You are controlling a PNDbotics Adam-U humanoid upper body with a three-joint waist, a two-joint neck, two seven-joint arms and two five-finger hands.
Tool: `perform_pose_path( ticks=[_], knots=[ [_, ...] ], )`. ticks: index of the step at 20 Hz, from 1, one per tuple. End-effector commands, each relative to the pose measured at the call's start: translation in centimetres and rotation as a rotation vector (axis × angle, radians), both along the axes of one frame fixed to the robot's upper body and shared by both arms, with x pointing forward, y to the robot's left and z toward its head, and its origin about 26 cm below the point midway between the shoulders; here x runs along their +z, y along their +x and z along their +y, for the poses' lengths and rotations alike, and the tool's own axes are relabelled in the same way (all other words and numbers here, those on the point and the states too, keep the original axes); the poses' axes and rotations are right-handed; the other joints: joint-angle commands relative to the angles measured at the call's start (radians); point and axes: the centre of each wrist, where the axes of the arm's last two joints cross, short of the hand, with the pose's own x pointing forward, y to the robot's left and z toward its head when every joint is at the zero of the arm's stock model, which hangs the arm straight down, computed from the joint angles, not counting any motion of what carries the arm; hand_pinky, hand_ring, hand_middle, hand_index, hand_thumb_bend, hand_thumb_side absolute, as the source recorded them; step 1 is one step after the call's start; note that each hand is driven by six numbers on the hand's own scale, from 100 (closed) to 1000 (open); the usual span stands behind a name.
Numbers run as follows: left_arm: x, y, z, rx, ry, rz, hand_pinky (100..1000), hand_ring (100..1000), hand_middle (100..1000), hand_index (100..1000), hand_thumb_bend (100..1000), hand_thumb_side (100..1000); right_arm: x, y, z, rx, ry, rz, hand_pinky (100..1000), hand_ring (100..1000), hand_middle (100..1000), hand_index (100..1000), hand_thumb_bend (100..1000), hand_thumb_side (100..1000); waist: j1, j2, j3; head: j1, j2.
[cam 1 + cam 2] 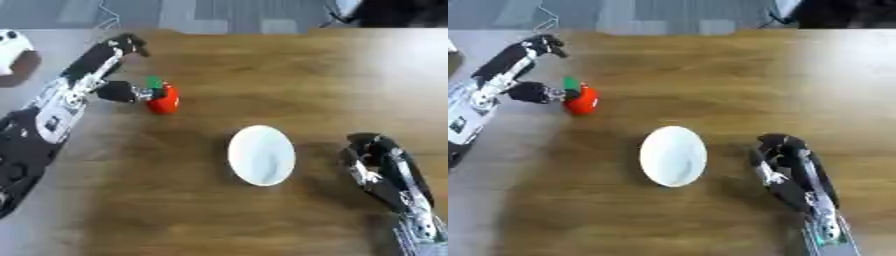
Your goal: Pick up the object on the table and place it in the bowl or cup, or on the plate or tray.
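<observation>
Brown wood-grain table (332, 90) fills most of the frame, grey floor strip along the top edge.

Small red rounded object with a green top (163, 98), looks like a toy strawberry or tomato, sits on the table at upper left of the frame. It is well apart from the white round dish (261, 155), which lies on the table just below frame centre. Dish looks empty; plate or shallow bowl, cannot tell which.

Black and silver left hand (122, 91) comes in from the left edge, arm slanting up from the lower left corner. One black digit reaches right and touches the red object's left side, near the green top. The other fingers (127, 44) stretch up and away to the right, bent down at the tips, not wrapped round anything. So the hand is spread wide with only the one tip at the object; object still rests on the table, not lifted.

Black right hand (785, 167) rests at lower right of the frame, just right of the white dish, not touching it. Fingers point up toward the top of the frame, curled in, holding nothing.

White rounded thing (10, 47) at the far left edge, partly cut off, unidentifiable.
</observation>
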Motion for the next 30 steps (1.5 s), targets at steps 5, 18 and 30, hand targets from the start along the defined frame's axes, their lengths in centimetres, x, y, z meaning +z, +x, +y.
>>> perform_pose_path(
  ticks=[5,18,30],
  knots=[
    [1.4,0.4,-0.2,-0.007,0.07,-0.055,1000,1000,823,779,818,769,1.2,0.6,0.0,0.015,-0.002,-0.037,155,420,515,700,461,429,-0.004,-0.001,-0.014,0.065,-0.063],
    [0.1,1.0,-0.6,-0.05,0.173,-0.007,1000,1000,811,780,801,761,1.6,0.9,-0.1,0.023,-0.002,-0.046,154,420,513,699,460,425,-0.001,0.016,-0.045,0.108,-0.122],
    [-1.9,1.1,-0.9,-0.047,0.144,0.017,1000,1000,770,747,721,622,1.7,1.0,-0.1,0.02,0.004,-0.05,153,419,513,698,460,423,-0.003,0.023,-0.052,0.108,-0.127]
  ],
)
